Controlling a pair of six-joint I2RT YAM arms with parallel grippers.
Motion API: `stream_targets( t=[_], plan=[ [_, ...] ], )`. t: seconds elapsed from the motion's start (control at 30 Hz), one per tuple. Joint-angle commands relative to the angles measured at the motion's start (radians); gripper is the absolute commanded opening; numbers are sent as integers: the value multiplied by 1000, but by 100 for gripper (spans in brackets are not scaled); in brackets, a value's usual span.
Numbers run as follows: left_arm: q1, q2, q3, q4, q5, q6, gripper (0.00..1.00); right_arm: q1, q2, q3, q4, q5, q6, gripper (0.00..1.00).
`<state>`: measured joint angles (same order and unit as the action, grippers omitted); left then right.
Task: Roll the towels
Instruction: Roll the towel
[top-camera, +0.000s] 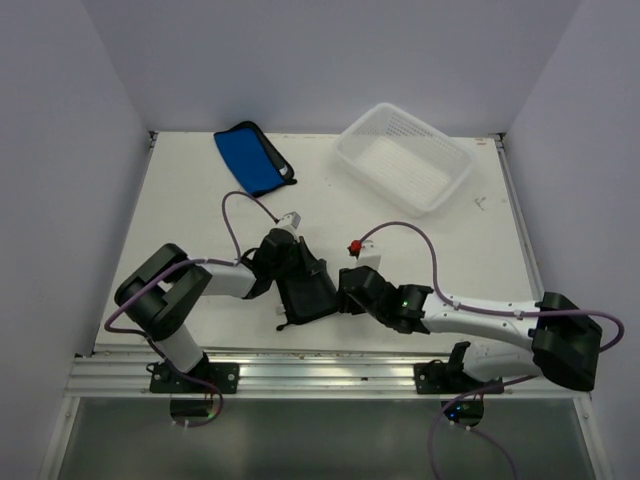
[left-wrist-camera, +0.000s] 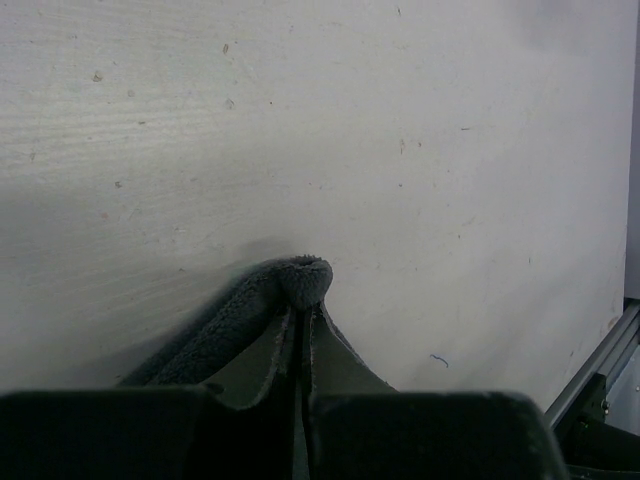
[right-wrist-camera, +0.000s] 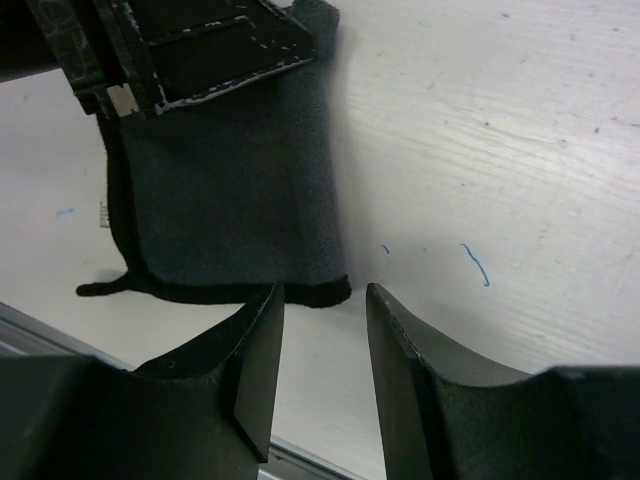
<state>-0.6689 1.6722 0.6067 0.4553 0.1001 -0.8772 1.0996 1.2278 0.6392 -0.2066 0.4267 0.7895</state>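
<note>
Left gripper (left-wrist-camera: 302, 318) clamped on a fold of the dark towel (right-wrist-camera: 230, 190) at the near edge of the table (top-camera: 480, 250); right gripper (right-wrist-camera: 322, 300), jaws apart, poised at its hem. A tight, even roll likely calls for pinning that hem first. Blue towel (top-camera: 250, 158) lies at the back.

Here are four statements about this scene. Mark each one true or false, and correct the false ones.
1. The left gripper pinches an edge of the dark towel. True.
2. The right gripper is shut on the dark towel. False: its jaws stand apart with nothing between them.
3. The blue towel lies inside the basket. False: it lies on the table, left of the basket.
4. The basket holds no towel. True.
</note>
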Motion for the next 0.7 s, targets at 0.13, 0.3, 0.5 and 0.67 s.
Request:
stream_targets(
  t=[0.13, 0.3, 0.5, 0.67],
  plan=[
    [3, -43, -10, 20, -16, 1, 0, -21, 74, 22, 157, -60, 13, 40],
    [2, -43, -13, 25, -8, -2, 0, -21, 137, 25, 147, -45, 2, 41],
    [3, -42, -15, 26, -5, -2, 0, -21, 174, 13, 176, -51, -16, 41],
    [3, -45, -16, 31, -5, -8, 0, -21, 206, 23, 200, -77, -30, 30]
  ],
)
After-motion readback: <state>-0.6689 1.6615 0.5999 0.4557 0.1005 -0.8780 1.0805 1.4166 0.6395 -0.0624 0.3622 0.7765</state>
